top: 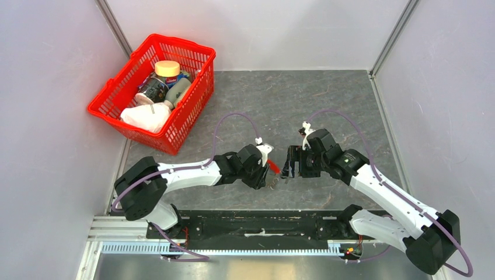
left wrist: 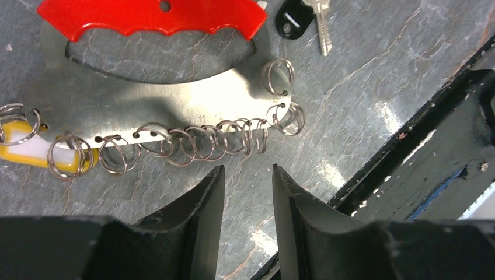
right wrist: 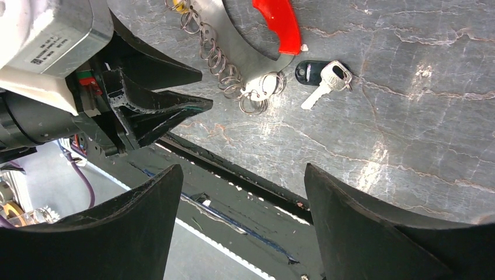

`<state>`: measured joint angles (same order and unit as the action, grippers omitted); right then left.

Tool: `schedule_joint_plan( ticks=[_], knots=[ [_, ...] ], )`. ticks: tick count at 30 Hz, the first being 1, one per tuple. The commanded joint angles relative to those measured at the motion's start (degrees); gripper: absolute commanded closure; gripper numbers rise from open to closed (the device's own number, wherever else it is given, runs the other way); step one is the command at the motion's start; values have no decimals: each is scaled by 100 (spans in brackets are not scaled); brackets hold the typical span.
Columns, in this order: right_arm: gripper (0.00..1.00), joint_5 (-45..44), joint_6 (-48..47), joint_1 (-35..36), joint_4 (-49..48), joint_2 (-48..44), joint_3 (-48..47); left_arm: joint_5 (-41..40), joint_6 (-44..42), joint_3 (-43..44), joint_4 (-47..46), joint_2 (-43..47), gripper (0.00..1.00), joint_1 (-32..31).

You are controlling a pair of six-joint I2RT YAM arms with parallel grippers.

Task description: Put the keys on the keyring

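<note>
The keyring piece is a curved steel plate with a red grip and several thin wire rings along its edge. It lies flat on the table. One small silver key with a black tag lies just beyond the plate's end, touching no ring. My left gripper is mostly closed and empty, just short of the rings. My right gripper is wide open and empty, above the table's near edge. The key, the end rings and the red grip also show in the right wrist view.
A red plastic basket with jars and a white cloth stands at the back left. A yellow-and-white tag hangs on the plate's far end ring. The black rail runs along the near table edge. The two grippers are close together.
</note>
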<state>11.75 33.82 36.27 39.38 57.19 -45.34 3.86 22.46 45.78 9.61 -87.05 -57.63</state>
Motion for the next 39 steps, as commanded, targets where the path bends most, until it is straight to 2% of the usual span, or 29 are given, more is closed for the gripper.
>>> schedule_joint_plan(
  ticks=[1,14,39],
  knots=[
    [16,-34,54,27,-132,-113,60,158,52,308,-310,-66,59,2],
    [17,-37,84,32,-132,-196,93,139,40,324,-398,-260,67,-3],
    [17,28,147,29,-259,-183,219,-167,-88,442,-310,-443,73,12]
  ],
)
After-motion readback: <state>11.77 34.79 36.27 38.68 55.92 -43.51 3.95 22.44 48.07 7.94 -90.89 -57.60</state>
